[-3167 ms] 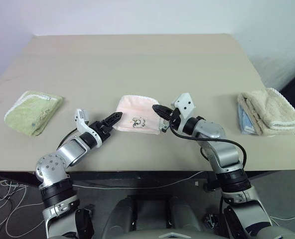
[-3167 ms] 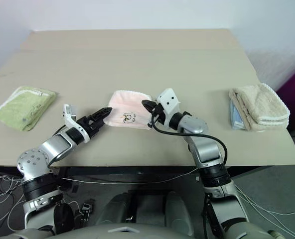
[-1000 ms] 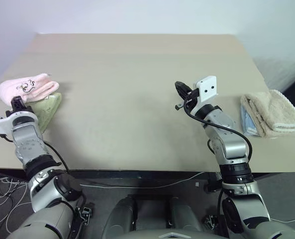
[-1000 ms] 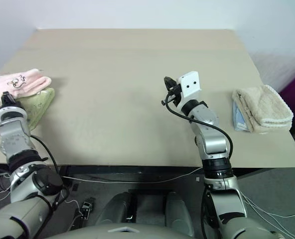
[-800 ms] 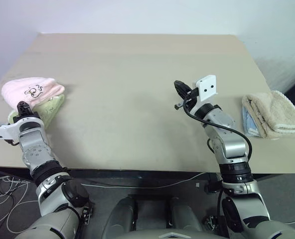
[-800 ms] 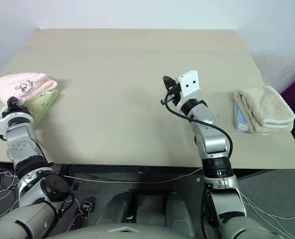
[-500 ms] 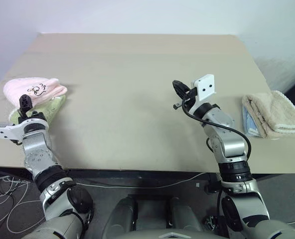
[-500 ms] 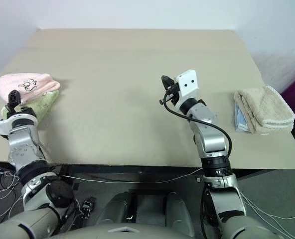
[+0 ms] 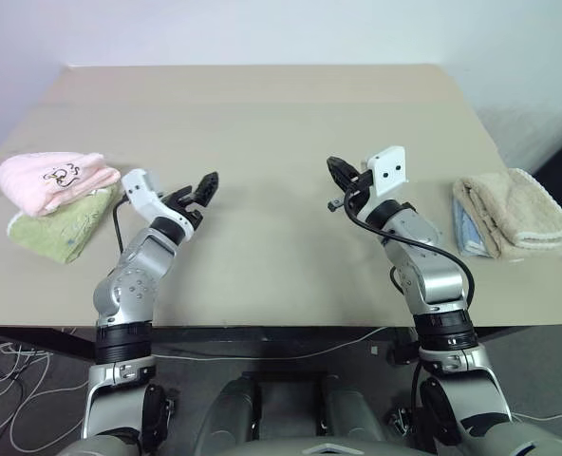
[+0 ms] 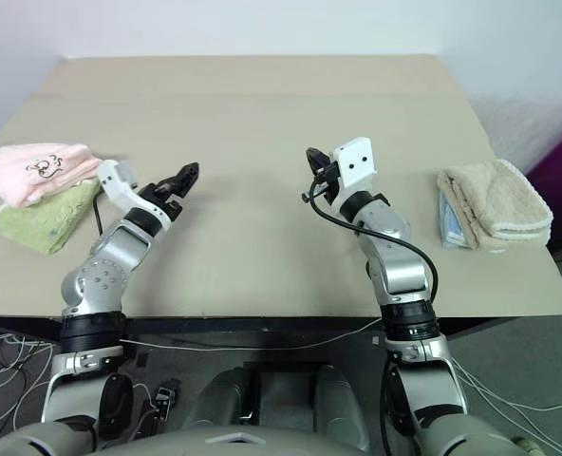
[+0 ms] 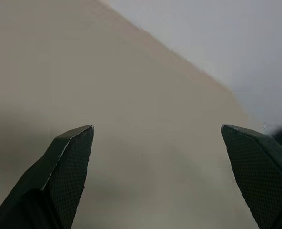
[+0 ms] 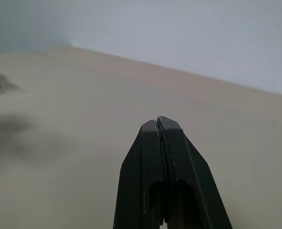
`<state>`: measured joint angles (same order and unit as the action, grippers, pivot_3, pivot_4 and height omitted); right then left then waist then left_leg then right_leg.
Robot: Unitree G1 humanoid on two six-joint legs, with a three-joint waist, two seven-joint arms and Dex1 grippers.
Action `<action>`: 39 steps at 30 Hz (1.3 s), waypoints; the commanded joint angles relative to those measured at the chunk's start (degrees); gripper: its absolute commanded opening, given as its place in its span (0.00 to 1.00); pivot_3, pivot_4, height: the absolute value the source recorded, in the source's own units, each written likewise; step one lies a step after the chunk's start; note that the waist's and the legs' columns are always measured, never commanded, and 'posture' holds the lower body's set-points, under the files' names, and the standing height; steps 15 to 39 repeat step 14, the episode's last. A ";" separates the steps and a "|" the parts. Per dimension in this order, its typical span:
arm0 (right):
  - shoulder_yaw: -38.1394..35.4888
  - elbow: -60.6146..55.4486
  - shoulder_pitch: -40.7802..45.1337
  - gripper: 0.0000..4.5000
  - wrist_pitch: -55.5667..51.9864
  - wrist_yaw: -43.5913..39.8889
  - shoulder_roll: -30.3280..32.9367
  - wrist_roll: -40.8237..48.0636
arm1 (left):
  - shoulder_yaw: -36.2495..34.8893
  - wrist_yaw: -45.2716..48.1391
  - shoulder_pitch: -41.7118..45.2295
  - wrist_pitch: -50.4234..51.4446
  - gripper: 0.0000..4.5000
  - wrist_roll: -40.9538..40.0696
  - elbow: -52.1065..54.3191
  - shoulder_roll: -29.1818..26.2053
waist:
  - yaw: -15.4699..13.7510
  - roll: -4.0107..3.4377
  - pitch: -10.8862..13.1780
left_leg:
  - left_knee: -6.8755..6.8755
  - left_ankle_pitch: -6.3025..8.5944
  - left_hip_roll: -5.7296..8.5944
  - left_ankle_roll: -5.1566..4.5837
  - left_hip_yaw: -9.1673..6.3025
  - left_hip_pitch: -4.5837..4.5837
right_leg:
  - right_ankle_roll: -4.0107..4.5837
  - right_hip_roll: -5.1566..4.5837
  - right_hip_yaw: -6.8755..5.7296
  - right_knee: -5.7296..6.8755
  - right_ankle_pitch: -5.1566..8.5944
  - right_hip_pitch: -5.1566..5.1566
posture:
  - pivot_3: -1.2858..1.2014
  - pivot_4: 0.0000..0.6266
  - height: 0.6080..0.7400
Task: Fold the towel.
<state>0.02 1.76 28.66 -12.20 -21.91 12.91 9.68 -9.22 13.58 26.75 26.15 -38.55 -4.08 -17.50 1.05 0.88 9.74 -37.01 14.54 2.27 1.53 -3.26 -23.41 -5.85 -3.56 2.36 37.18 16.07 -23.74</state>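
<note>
— Changed since a second ago?
— Left gripper swung right, away from towel; jaws now released, empty. Right gripper unmoved, jaws clenched.
— Towel?
— Far left on worktop, folded atop green towel.

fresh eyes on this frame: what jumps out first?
The pink towel sits folded on top of the green towel at the table's left edge, held by neither gripper. The left gripper hangs open and the right gripper shut over the bare middle. A beige towel lies far right.
</note>
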 commanded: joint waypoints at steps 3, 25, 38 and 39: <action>-3.73 -3.16 -2.32 0.00 -1.70 0.78 1.82 1.84 | 7.49 9.50 0.33 -11.91 1.00 15.98 -1.98 -8.02 | -0.13 -0.02 0.01 | 0.03 0.00 0.00 0.00 0.03 0.00 | 0.01 -0.01 0.02 -0.01 0.00 -0.01 | 0.52 0.24 1.00; -2.63 -5.58 -8.08 0.00 -4.47 -10.04 6.64 6.50 | 2.80 14.36 -4.11 -16.03 1.00 18.86 -3.40 -10.81 | -0.27 -0.02 0.01 | 0.00 0.11 0.00 -0.19 0.01 -0.02 | 0.00 -0.09 0.02 0.00 0.00 0.00 | 0.52 0.24 1.00; -2.63 -5.58 -8.08 0.00 -4.47 -10.04 6.64 6.50 | 2.80 14.36 -4.11 -16.03 1.00 18.86 -3.40 -10.81 | -0.27 -0.02 0.01 | 0.00 0.11 0.00 -0.19 0.01 -0.02 | 0.00 -0.09 0.02 0.00 0.00 0.00 | 0.52 0.24 1.00; -2.63 -5.58 -8.08 0.00 -4.47 -10.04 6.64 6.50 | 2.80 14.36 -4.11 -16.03 1.00 18.86 -3.40 -10.81 | -0.27 -0.02 0.01 | 0.00 0.11 0.00 -0.19 0.01 -0.02 | 0.00 -0.09 0.02 0.00 0.00 0.00 | 0.52 0.24 1.00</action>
